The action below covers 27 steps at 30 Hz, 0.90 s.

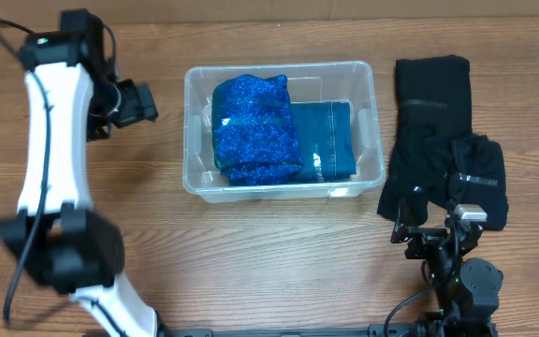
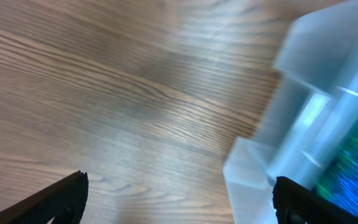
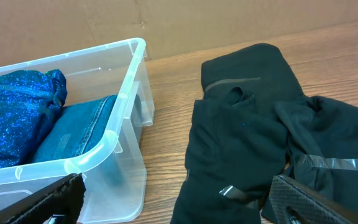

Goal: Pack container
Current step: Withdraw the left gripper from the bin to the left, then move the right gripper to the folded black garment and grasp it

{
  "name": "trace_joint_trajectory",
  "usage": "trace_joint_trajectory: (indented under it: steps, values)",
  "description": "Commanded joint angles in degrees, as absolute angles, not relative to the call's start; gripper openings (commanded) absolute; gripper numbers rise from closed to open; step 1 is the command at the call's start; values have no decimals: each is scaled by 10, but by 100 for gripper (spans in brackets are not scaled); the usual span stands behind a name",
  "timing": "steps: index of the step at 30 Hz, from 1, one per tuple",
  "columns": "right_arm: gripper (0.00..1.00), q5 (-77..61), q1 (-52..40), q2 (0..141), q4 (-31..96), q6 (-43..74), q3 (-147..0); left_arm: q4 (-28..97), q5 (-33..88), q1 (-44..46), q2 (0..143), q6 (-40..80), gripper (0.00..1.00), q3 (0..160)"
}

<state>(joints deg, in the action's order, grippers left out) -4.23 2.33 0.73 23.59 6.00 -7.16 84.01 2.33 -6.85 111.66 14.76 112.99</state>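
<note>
The clear container (image 1: 192, 131) sits mid-table and holds a glittery blue garment (image 1: 254, 129) and a folded teal denim piece (image 1: 326, 140). A black garment (image 1: 443, 131) lies in a heap to the right of it. My left gripper (image 1: 138, 101) is open and empty, left of the container; its wrist view shows the container's corner (image 2: 309, 124) blurred beside bare table. My right gripper (image 1: 429, 229) is open and empty at the front edge of the black garment (image 3: 253, 130), with the container (image 3: 120, 93) to its left.
The wooden table (image 1: 279, 253) surrounds everything. A cardboard wall (image 3: 166, 18) stands behind the table in the right wrist view.
</note>
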Motion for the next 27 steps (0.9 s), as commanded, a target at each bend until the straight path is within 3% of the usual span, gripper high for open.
trace_joint_trajectory:
  steps: [1, 10, 13, 15, 20, 27]
  values:
    - [100, -26, 27, 2, 232, 60, -69, 862, -4, -65, 955, 142, 96, 1149]
    - [100, -28, 26, 2, 234, 60, -69, 939, -45, -65, 737, 154, 100, 1148]
    - [100, -101, 26, 2, 245, 77, -71, 956, -50, -65, 714, 154, 100, 1143]
    - [100, -146, 26, 2, 237, 164, -71, 968, -49, -65, 713, 154, 100, 1130]
    - [100, -151, 27, 20, 270, 215, -133, 968, -49, -65, 724, 152, 100, 1092]
    - [100, -114, 27, 267, 363, 210, -332, 968, -49, -65, 762, 152, 100, 1090]
